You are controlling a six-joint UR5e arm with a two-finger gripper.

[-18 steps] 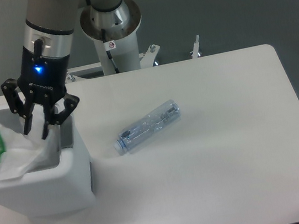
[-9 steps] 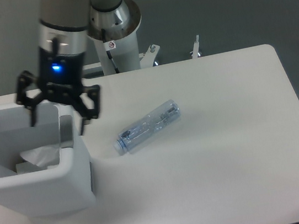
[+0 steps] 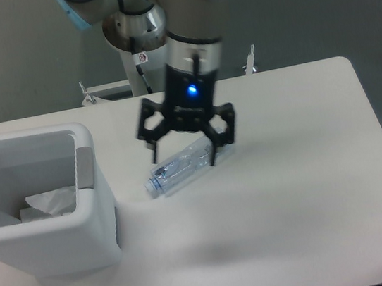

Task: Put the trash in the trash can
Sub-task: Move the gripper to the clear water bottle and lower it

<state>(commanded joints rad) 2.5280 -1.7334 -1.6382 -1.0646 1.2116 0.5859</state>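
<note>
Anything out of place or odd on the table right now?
Only the crushed clear plastic bottle, lying on its side on the table beside the trash can. The open gripper hovers over it. The wrapper is inside the can.

Even, cool overhead light; soft shadow on the table (image 3: 214,253); slightly soft focus; the pincer (image 3: 183,150) mildly blurred.

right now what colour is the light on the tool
Blue, glowing on the tool body, clear in the fixed camera view.
</note>
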